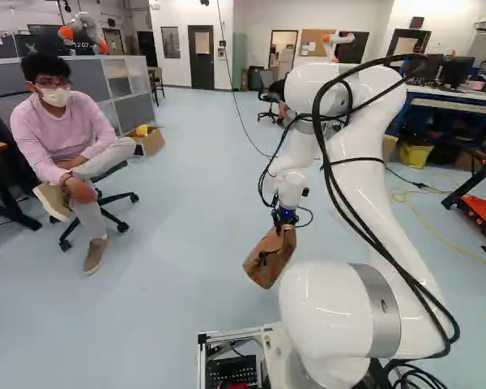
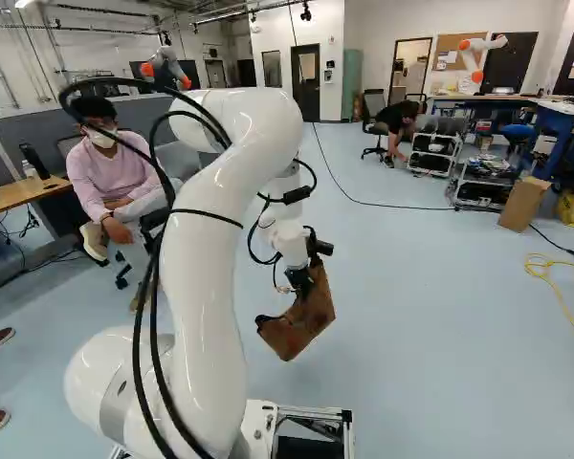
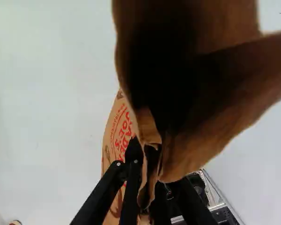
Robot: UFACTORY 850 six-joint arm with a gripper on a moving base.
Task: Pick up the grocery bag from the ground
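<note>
My gripper (image 1: 285, 217) hangs above the floor in the left base view, with the brown paper grocery bag (image 1: 270, 258) tilted below it. In the right base view the bag (image 2: 302, 319) also hangs at the gripper, its underside off the floor. Crumpled paper of the bag (image 3: 192, 93) is pinched between the two fingers of the gripper (image 3: 150, 176) in the wrist view, and the bag's open mouth spreads ahead of them. The fingers stand close together; the orange pads are mostly hidden by paper.
A seated person is at the left of both base views, beside a grey partition (image 1: 132, 89). A cardboard box (image 2: 523, 203) and a yellow cable (image 2: 552, 277) lie at the right. Another robot (image 2: 474, 53) stands far back. Low carts (image 2: 433, 153) stand beyond the arm.
</note>
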